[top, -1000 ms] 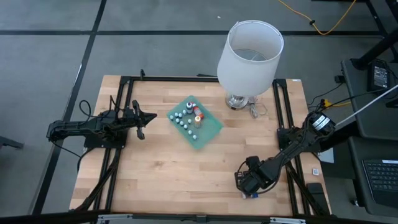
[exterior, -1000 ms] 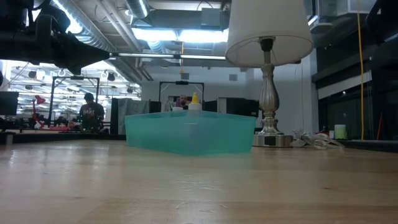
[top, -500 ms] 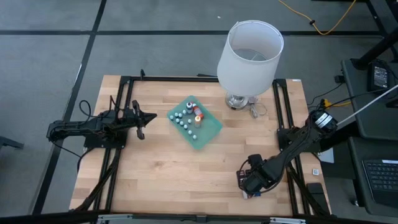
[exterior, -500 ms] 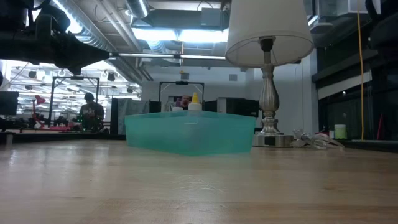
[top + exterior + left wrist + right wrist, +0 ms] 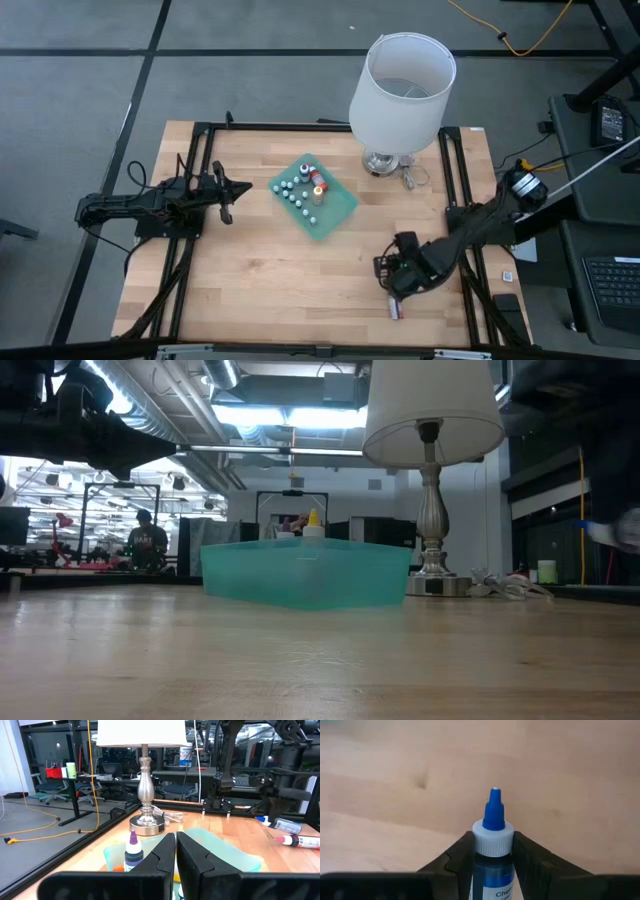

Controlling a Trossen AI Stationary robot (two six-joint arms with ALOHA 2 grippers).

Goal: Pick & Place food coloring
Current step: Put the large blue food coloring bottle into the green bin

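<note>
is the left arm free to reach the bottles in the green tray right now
Probably yes: the left gripper is shut, holds nothing, and bare table separates it from the green tray.

Small blue dropper bottle (image 5: 492, 847) (white collar, blue tip) clamped between the right gripper's (image 5: 492, 851) dark fingers (image 5: 457, 857), above light wooden tabletop (image 5: 395, 780).

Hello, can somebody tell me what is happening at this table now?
The right gripper is shut on a blue food coloring bottle and holds it above the near right part of the wooden table. Another bottle lies on the wood beside it. More bottles stand in the green tray near the lamp. The left gripper waits shut, left of the tray.
</note>
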